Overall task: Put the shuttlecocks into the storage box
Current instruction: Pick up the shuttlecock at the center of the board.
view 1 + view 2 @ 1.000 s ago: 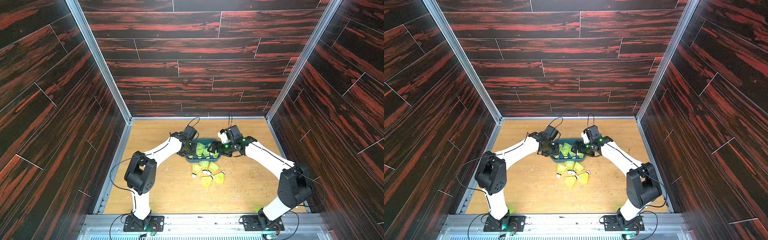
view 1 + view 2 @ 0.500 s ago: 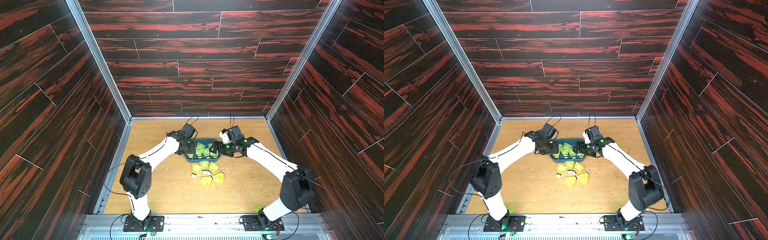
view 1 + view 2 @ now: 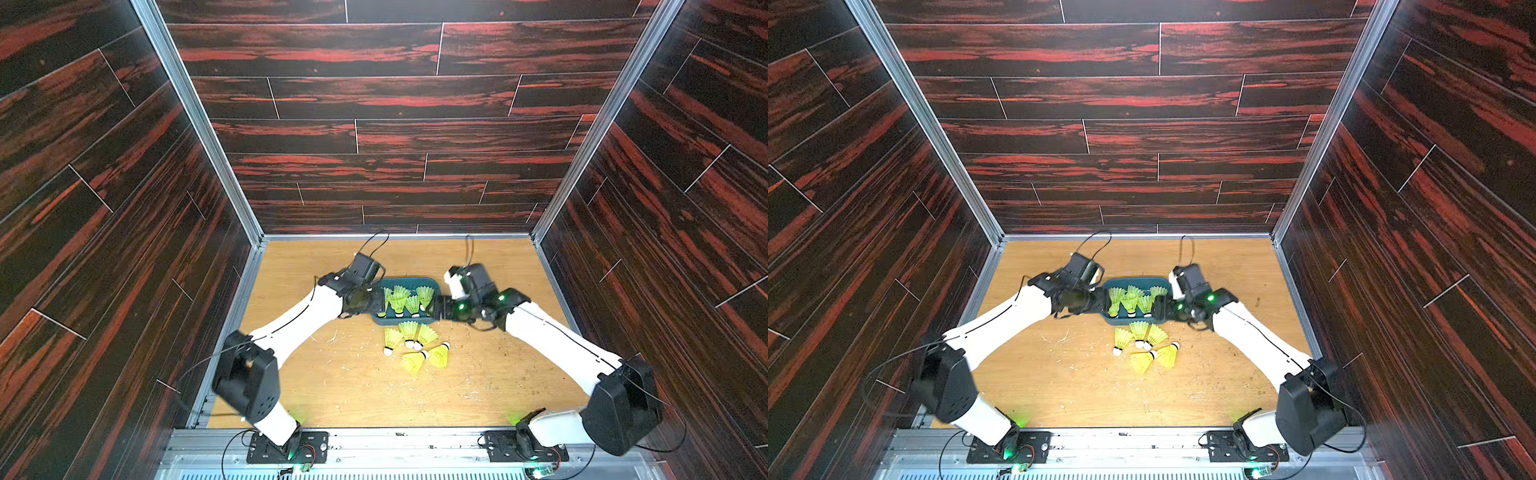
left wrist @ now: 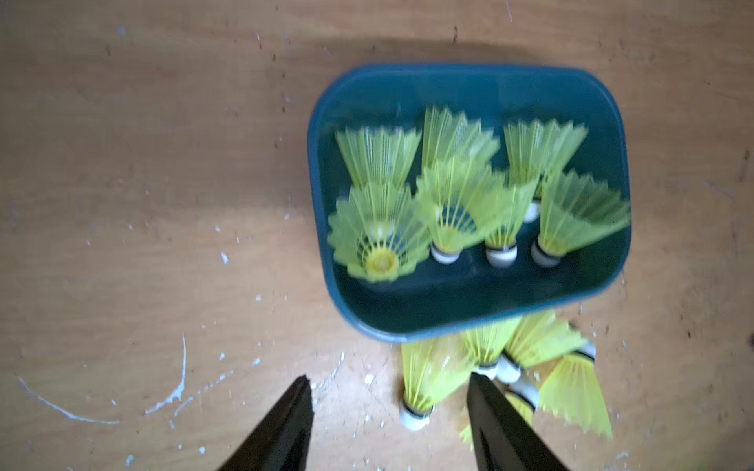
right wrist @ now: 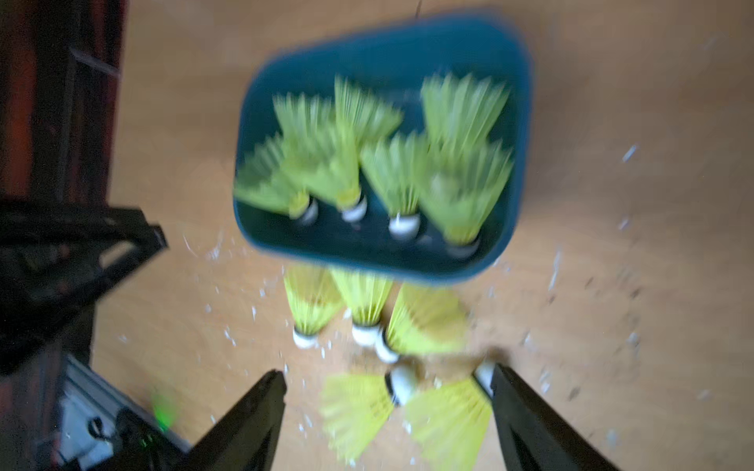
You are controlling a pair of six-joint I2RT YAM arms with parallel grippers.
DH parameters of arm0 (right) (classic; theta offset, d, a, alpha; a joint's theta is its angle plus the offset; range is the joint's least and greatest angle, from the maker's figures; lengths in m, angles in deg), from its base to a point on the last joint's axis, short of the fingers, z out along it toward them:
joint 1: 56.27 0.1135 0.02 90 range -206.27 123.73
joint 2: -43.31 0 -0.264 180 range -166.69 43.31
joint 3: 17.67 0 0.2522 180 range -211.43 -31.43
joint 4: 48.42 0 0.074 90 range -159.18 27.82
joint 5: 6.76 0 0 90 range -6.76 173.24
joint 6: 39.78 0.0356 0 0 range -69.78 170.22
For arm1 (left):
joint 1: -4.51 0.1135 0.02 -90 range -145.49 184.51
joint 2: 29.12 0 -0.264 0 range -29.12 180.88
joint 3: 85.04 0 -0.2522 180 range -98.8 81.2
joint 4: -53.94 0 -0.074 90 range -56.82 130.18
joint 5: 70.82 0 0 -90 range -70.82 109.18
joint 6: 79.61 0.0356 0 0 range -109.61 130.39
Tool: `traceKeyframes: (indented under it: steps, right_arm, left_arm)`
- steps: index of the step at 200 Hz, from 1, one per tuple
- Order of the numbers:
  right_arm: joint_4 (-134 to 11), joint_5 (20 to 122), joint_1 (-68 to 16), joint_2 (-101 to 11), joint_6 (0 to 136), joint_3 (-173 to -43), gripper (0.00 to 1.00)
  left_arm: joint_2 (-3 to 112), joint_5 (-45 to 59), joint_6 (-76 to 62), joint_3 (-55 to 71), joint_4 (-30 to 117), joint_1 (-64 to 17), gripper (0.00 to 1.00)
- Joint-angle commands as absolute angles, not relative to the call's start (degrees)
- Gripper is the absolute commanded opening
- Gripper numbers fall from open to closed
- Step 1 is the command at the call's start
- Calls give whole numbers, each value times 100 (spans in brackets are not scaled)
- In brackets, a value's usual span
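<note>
- Logging the layout: the teal storage box (image 3: 415,281) sits on the wooden surface (image 3: 332,386), between the two arms' wrist ends in both top views.
- I count seven shuttlecocks (image 4: 449,204) inside the box in the left wrist view. Most lie with corks toward the near wall and skirts toward the far wall.
- One boxed shuttlecock (image 4: 379,244) faces its open skirt straight at the left wrist camera.
- Five loose shuttlecocks (image 3: 409,330) lie on the surface just beside the box's near wall. Three have their skirts against that wall. The outer two (image 5: 359,403) lie a little further out, near the rest.
- Left jaws: apart, nothing between them. They are at the box's left end in both top views.
- Right jaws: spread wide, nothing gripped. They are at the box's right end.
- In the right wrist view the outer two show between the right jaws, below them. One white cork sits close by a fingertip (image 5: 514,391). The view is blurred, so I cannot tell whether they touch.
- White flecks (image 4: 179,387) are scattered over the surface around the box.
</note>
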State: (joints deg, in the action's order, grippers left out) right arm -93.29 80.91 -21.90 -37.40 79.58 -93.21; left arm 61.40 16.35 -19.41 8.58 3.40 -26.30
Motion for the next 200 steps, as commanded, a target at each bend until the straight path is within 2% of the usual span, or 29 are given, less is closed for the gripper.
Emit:
traceKeyframes:
  steps: [1, 21, 95, 134, 200]
  right_arm:
    - [-9444, 8327, -1759, -3632, 8312, -9231, 81]
    - [-9368, 8438, -1272, -3720, 8604, -9223, 80]
    - [-9012, 8982, 189, -4570, 10016, -9377, 67]
    - [-9064, 9324, 424, -5088, 10629, -9632, 58]
    - [-9124, 9678, 429, -5873, 11169, -10128, 53]
  left_arm:
    - [5590, 1378, -1931, 1313, 538, -2600, 68]
    - [5158, 1322, -2072, 1758, 613, -2601, 76]
    - [3538, 1001, -2735, 3501, 1102, -2599, 76]
    - [3100, 620, -2794, 3940, 1203, -2599, 76]
    - [2863, 404, -3160, 4357, 1711, -2581, 76]
